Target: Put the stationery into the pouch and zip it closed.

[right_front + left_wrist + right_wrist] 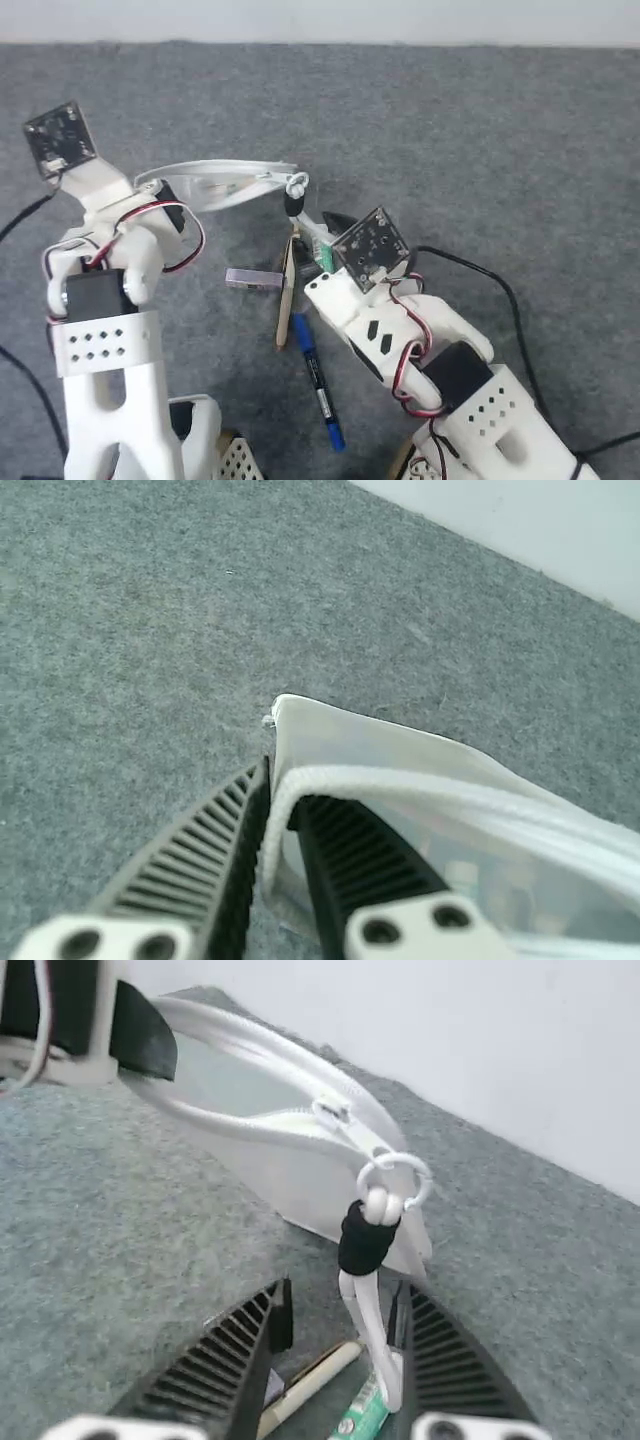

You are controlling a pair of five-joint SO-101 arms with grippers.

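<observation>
Grey carpet-like table cover (500, 130) beneath a pale wall strip (320, 20) along the far edge

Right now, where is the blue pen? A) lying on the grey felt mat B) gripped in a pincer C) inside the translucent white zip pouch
A: the blue pen lies on the grey felt mat, outside the translucent white zip pouch.

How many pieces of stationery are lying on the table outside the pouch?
4: a blue pen farthest from the pouch, a wooden stick beside it, a small purple block beside that, a green item partly under the right pincer; others may be hidden.
</observation>
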